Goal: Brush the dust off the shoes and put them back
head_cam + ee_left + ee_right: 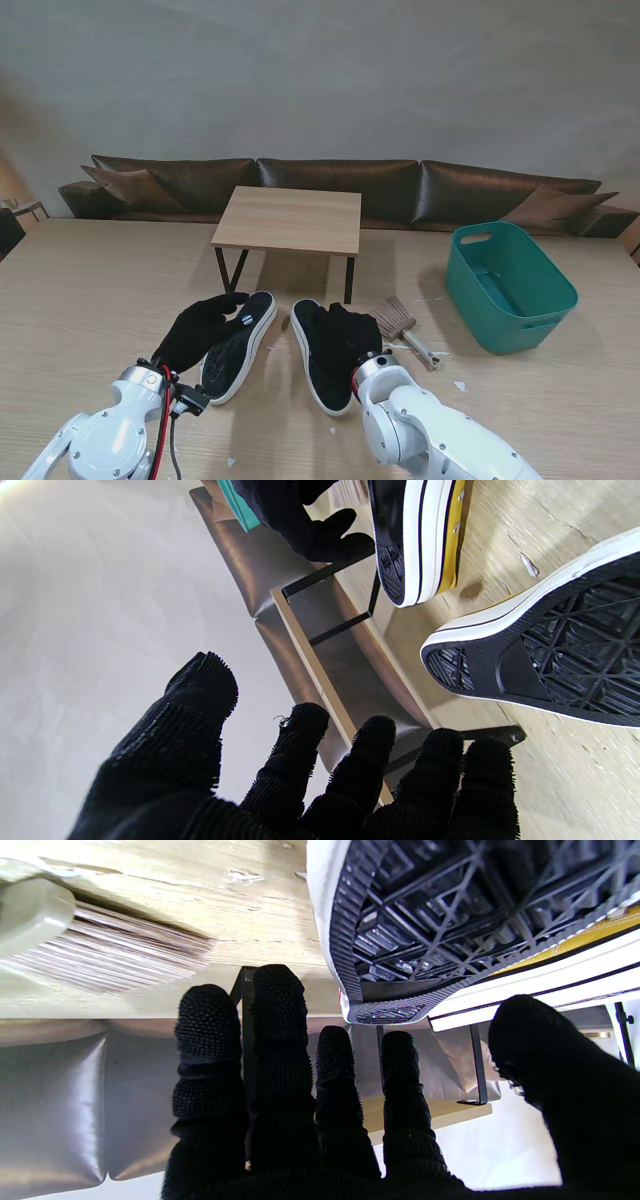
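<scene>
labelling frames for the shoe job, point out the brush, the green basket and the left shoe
brush [394, 318], stand view, on its bristles
green basket [520, 312], stand view, on its near outer wall
left shoe [240, 355], stand view, on its black sole

your robot: white arms, black gloves
both hands [200, 330] [350, 335] wear nubbed black knit; red and black cables [165, 420] run along your left wrist.

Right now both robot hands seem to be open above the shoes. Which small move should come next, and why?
Probably move the right robot hand to its right and close it on the brush. Both shoes lie sole-up and apart, the brush lies untouched beside the right shoe, and both the right and the left robot hand hold nothing.
</scene>
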You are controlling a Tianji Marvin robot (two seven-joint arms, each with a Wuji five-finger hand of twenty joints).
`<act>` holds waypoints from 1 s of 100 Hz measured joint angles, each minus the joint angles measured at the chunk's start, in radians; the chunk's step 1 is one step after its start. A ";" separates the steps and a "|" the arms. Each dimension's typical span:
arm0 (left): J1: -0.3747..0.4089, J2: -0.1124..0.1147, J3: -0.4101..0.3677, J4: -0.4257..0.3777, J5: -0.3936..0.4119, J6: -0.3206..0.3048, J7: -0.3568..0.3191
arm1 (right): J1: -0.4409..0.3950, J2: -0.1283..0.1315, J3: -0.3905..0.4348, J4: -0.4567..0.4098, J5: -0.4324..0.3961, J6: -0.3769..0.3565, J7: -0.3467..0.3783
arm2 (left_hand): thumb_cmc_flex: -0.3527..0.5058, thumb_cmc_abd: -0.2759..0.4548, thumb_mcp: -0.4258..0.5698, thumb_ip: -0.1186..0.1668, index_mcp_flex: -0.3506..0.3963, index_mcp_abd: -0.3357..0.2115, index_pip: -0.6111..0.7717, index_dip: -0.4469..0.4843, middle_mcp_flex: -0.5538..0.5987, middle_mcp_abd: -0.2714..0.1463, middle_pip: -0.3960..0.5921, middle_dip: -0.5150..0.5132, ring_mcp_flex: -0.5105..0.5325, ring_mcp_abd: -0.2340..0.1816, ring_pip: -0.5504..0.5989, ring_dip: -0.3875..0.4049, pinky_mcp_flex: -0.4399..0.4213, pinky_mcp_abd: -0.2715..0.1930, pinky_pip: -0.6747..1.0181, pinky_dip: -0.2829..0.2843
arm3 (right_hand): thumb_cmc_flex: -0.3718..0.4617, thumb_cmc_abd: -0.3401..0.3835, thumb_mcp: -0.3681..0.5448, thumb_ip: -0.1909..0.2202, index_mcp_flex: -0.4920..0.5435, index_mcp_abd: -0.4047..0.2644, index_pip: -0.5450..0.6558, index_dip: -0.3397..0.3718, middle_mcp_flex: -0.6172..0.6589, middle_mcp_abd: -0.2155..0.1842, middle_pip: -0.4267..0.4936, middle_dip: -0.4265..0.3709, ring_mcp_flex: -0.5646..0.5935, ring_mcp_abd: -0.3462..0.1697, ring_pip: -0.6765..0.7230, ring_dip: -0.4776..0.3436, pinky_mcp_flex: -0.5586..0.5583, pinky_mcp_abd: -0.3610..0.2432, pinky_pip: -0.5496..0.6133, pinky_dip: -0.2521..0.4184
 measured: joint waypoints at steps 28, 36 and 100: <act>-0.002 0.001 -0.003 0.007 0.018 -0.007 -0.002 | -0.060 0.000 0.093 -0.068 -0.007 0.000 0.012 | 0.000 0.000 0.000 0.000 0.000 0.000 0.000 0.000 0.000 0.000 0.000 0.000 0.000 0.000 0.000 0.000 0.000 0.000 0.000 0.000 | 0.000 0.000 0.000 0.000 0.065 0.044 0.025 -0.007 0.026 0.001 -0.004 -0.009 0.000 0.008 -0.001 -0.001 0.000 0.010 0.000 -0.001; -0.004 0.001 -0.003 0.013 0.016 -0.011 -0.002 | -0.089 0.009 0.130 -0.113 -0.034 0.000 0.049 | 0.000 0.000 0.000 0.000 0.000 0.000 0.000 0.000 0.000 0.000 0.000 0.000 0.000 0.000 0.000 0.000 0.000 0.000 0.000 0.000 | 0.000 -0.002 0.000 0.000 0.102 0.050 0.035 -0.008 0.040 0.001 -0.016 -0.017 0.001 0.009 -0.001 -0.002 0.000 0.010 0.000 -0.001; 0.006 0.008 -0.016 0.018 0.029 -0.019 -0.032 | -0.194 0.065 0.342 -0.146 -0.208 0.034 0.182 | 0.000 0.000 -0.010 0.000 0.011 0.000 0.002 0.002 0.000 -0.002 0.000 0.000 0.000 0.000 0.000 0.000 -0.014 0.000 -0.001 0.010 | 0.003 -0.213 0.008 -0.013 0.217 0.070 0.022 -0.009 0.140 0.001 -0.107 -0.059 0.012 0.034 -0.070 -0.013 0.000 0.022 0.000 -0.004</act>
